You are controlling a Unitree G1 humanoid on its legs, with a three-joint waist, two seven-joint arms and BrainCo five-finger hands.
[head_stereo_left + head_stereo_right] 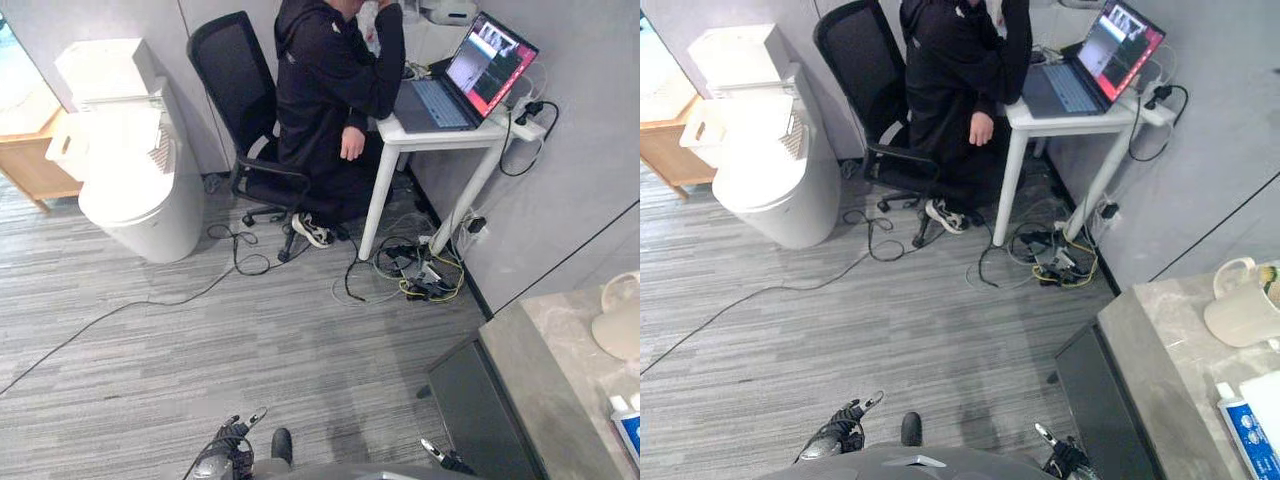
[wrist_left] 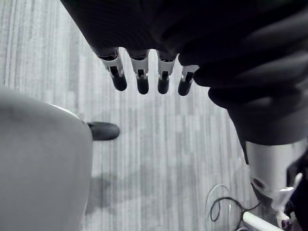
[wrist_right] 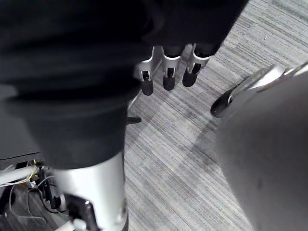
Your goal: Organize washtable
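While the white toilet [image 1: 140, 215] stands far left by the wall, apart from the job, the left hand [image 2: 139, 79] hangs low at the robot's side over the floor, fingers straight and loose, holding nothing. Far centre, a person [image 1: 330, 80] sits at a white desk [image 1: 445, 137] with a laptop [image 1: 480, 65]. The right hand [image 3: 168, 72] hangs likewise, slack and empty. Both rest, I judge, because the work is out of reach: the washtable [image 1: 1160, 330] lies right, bearing a cream mug [image 1: 1240, 310] and, nearer, a blue-and-white tube [image 1: 1245, 430].
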